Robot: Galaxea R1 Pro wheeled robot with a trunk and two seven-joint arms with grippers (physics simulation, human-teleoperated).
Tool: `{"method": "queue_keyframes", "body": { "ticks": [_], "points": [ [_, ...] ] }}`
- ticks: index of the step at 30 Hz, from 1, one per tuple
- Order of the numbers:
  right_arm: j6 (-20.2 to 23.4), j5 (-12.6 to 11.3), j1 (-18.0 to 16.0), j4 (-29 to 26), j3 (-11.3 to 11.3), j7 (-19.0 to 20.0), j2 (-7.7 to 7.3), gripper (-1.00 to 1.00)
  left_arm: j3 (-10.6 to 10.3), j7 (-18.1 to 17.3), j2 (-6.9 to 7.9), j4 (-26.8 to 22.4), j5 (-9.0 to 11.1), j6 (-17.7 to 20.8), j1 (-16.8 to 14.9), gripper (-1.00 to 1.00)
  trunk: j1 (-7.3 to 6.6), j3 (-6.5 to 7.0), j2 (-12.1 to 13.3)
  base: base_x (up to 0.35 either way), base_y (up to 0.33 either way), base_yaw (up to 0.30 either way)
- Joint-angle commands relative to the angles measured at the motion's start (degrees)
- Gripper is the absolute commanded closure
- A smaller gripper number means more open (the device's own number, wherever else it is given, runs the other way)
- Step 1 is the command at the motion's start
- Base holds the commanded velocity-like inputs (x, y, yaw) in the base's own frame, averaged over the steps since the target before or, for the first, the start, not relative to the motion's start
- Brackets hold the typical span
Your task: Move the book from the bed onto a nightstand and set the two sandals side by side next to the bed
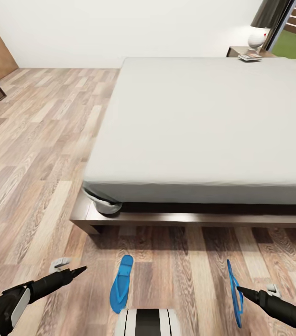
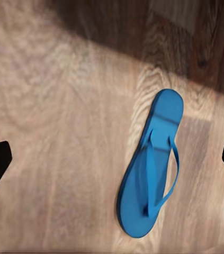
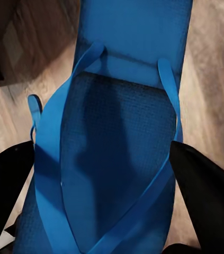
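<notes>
Head view | our right pincer [image 1: 239, 290] pinches one sandal [image 1: 234, 291] on edge | left pincer [image 1: 83, 269] spread, other sandal [image 1: 121, 283] flat just beside it, near the bed [image 1: 203, 140].

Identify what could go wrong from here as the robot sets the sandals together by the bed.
1. The right gripper holds one sandal on edge; released like that, it may topple and land askew or strap-down.
2. The other sandal lies flat and well apart from it, so the pair may end up too far apart to count as side by side.
</notes>
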Motion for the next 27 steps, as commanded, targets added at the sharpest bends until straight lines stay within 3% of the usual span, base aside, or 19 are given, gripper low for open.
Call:
{"method": "queue_keyframes", "body": {
  "ticks": [1,5,16,21,22,27],
  "points": [
    [0.3,-0.5,0.0,0.0,0.3,-0.1,-0.03,1.0,0.1,-0.1,0.0,0.0,0.4,0.5,0.0,-1.0,-0.01,-0.04,0.0,0.0,0.284,0.0],
    [-0.1,-0.4,0.0,0.0,0.3,-3.9,-0.01,1.0,0.1,-0.2,0.0,0.0,0.4,0.5,0.0,-1.0,-0.01,-0.04,0.0,0.0,0.284,0.0],
    [-0.5,-0.3,0.0,-3.7,0.2,-23.3,-0.01,1.0,0.0,-0.2,-0.03,0.0,0.4,0.5,0.0,-1.0,-0.01,-0.04,0.0,0.0,0.284,0.0],
    [-0.6,-0.1,0.0,-8.4,0.2,-26.7,-0.01,1.0,0.0,-0.2,-0.07,0.0,0.4,0.4,0.0,-1.0,-0.01,-0.04,0.0,0.0,0.284,0.0],
    [-0.6,-0.1,0.0,-9.3,0.2,-28.5,-0.01,1.0,0.0,-0.2,-0.06,0.1,0.4,0.4,0.0,-1.0,-0.01,-0.04,0.0,0.0,0.284,0.0],
    [-0.6,0.0,0.0,-17.1,0.3,-47.5,0.14,1.0,0.0,-0.3,-0.01,0.1,0.5,0.0,0.5,-1.0,-0.01,-0.04,0.0,0.0,0.284,0.0]
  ]
}}
